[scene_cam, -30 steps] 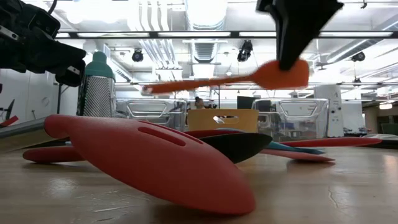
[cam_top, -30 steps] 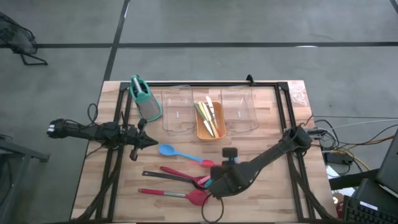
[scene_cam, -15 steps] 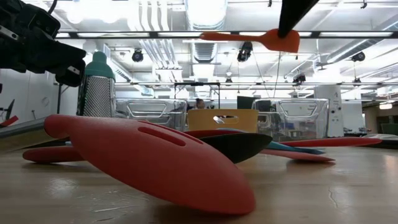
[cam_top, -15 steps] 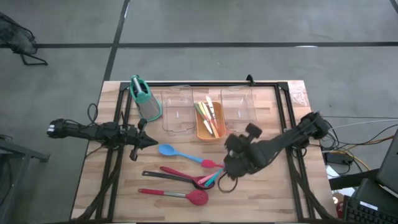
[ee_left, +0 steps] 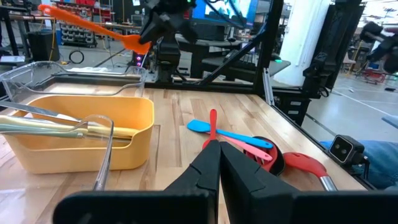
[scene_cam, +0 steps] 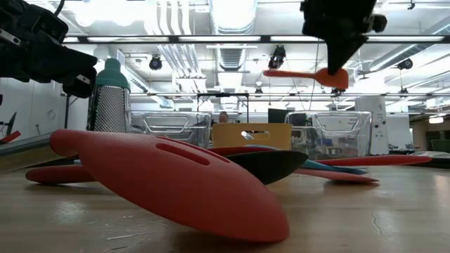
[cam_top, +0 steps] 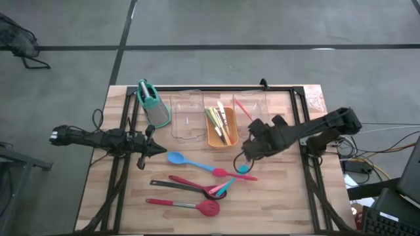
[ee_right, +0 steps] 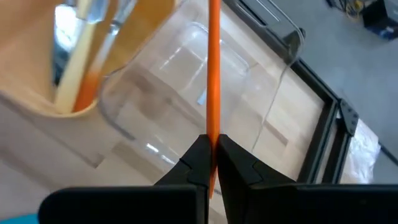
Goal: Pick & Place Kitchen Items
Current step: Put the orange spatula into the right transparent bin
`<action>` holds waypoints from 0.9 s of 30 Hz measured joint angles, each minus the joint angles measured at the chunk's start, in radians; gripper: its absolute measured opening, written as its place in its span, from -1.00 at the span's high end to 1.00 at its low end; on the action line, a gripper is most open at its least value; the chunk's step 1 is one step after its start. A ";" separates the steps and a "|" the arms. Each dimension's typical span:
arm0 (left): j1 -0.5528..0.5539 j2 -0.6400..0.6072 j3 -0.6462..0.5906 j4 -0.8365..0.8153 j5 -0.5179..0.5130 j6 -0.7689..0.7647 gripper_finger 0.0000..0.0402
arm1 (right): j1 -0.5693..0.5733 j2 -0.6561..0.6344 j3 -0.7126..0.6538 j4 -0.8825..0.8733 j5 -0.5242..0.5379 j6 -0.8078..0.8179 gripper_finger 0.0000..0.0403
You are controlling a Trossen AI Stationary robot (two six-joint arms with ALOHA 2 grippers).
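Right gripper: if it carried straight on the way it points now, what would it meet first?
Most likely the clear tray. The right gripper, shut on the orange utensil, aims over that tray beside the orange tray. It is raised above the table, so the exact contact depth is uncertain.

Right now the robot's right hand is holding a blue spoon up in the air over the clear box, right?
Not quite. The right gripper is holding an orange utensil, not a blue spoon, above the clear tray; the right wrist view shows it. The blue spoon lies on the table.

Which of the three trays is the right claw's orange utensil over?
The clear tray on the right end of the row, beside the orange tray; the orange utensil in the right claw reaches over it.
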 joint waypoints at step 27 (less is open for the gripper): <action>0.000 0.000 0.000 0.000 0.000 0.000 0.94 | -0.126 -0.011 -0.115 0.110 -0.017 -0.083 0.94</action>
